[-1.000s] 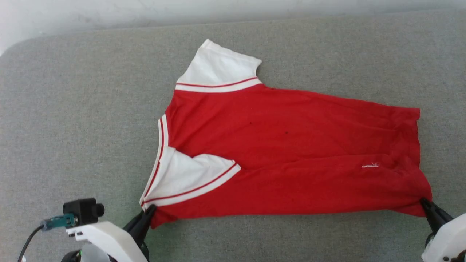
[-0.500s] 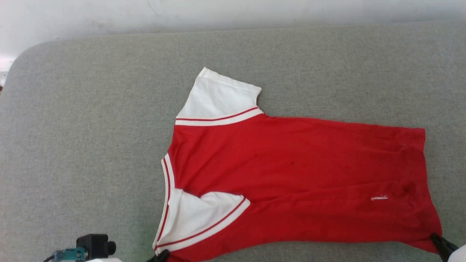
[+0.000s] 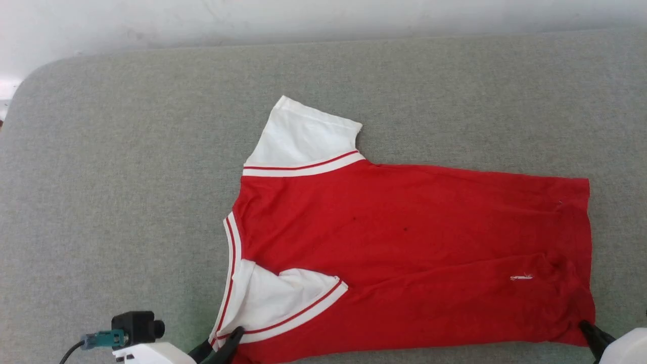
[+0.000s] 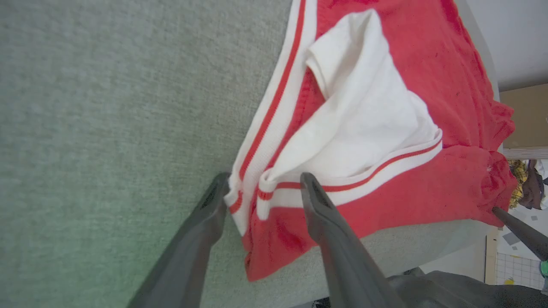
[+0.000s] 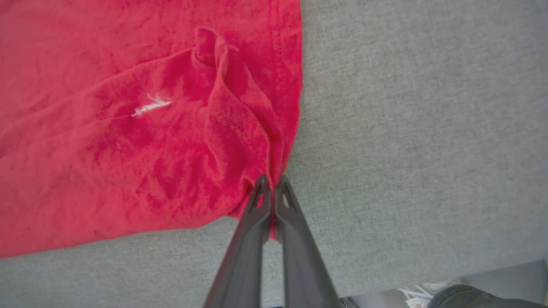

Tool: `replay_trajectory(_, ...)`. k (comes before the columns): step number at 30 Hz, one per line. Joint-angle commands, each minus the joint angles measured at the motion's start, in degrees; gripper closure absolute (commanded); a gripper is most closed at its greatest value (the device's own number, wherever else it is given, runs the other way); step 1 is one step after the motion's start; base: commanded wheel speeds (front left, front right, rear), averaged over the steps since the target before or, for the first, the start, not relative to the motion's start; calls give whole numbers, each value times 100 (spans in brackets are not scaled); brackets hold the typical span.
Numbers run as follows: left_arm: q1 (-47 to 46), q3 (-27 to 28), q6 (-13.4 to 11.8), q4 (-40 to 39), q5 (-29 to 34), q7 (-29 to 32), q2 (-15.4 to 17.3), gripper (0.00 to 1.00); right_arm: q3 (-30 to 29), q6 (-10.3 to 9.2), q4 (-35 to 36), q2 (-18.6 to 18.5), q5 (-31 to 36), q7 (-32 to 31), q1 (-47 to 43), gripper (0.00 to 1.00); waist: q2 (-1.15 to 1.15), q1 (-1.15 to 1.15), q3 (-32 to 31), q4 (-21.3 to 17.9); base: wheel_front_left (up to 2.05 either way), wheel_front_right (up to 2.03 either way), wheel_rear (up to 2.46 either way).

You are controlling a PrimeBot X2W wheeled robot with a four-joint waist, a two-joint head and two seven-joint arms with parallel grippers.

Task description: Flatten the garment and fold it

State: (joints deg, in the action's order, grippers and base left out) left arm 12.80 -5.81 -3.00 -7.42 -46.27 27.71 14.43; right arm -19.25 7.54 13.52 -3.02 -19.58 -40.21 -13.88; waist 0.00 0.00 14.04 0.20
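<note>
Across the grey table (image 3: 126, 177) the garment (image 3: 404, 242) lies spread, one white sleeve folded onto the red body. At its near hem corner the right fingers (image 5: 252, 222) pinch the cloth, probably to keep it stretched. The left fingers (image 4: 325, 214) stand wide apart around the shoulder corner, gripping nothing.

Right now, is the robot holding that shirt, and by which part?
The right gripper pinches the garment by its bunched hem corner. The left gripper stands open astride the striped shoulder corner, gripping nothing.
</note>
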Motion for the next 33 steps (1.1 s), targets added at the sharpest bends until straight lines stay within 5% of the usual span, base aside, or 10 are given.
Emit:
replay_trajectory(1, -96, 9, 18, 105, 53, -34, -19, 0, 39, -5, -53, 14, 20, 85, 106, 62, 0, 0, -14, -14, 0, 0, 0)
replay_trajectory(2, -111, 16, 17, 133, 49, -50, -25, 0, 41, -5, -98, 14, 4, 141, 128, 0, 0, 0, -23, -17, 0, 0, 0)
replay_trajectory(11, 161, 353, -45, -182, -131, -363, -94, 0, 74, -5, 30, 14, -231, 456, 100, 0, 0, 0, -72, -35, 0, 0, 0)
replay_trajectory(17, -93, 749, -183, -701, 556, -1369, 5, 0, -100, -5, 523, 14, -10, 1552, 466, 0, 0, 0, 128, -63, 0, 0, 0)
replay_trajectory(25, -1584, 397, -110, -703, 1835, -2482, 173, 0, 301, -5, 505, 14, 308, 2662, 988, 0, 0, 0, 500, -111, 0, 0, 0)
replay_trajectory(33, -3662, -314, 321, 98, 2536, -1978, 591, 0, 688, -5, 354, 14, 491, 2912, 1313, 0, 0, 0, 1047, -238, 0, 0, 0)
